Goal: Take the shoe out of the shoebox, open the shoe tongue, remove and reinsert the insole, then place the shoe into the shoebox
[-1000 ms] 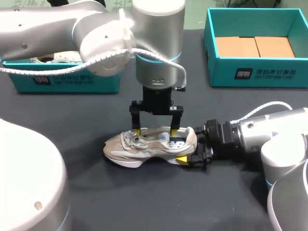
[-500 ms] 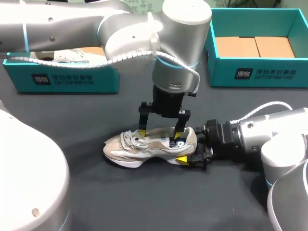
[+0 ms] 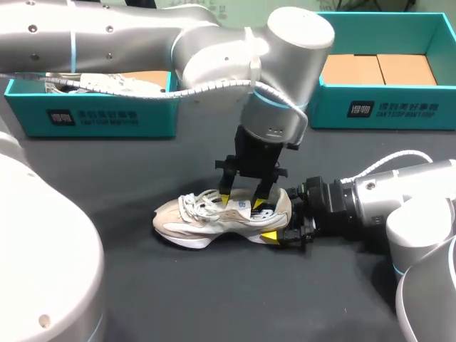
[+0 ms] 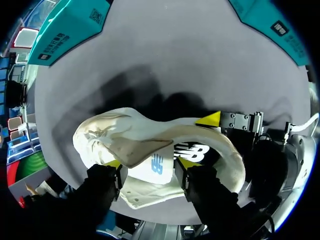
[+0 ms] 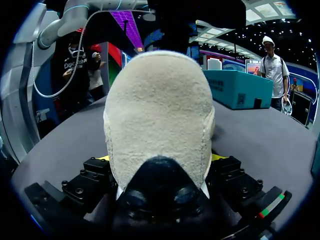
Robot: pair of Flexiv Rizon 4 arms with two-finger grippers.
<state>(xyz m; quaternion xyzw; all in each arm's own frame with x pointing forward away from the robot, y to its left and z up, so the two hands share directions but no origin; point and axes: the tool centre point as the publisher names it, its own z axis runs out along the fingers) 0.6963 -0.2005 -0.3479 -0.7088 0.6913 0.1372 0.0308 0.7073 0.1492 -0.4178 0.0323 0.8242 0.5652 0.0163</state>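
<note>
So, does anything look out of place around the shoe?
No: the insole lies inside the shoe, and the left gripper is still closing. The shoe itself stands upright, and nothing looks damaged.

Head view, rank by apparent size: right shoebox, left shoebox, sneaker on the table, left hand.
1. right shoebox, clearly largest
2. sneaker
3. left hand, smallest
Unranked: left shoebox. The left arm covers much of it, so its full extent cannot be compared.
</note>
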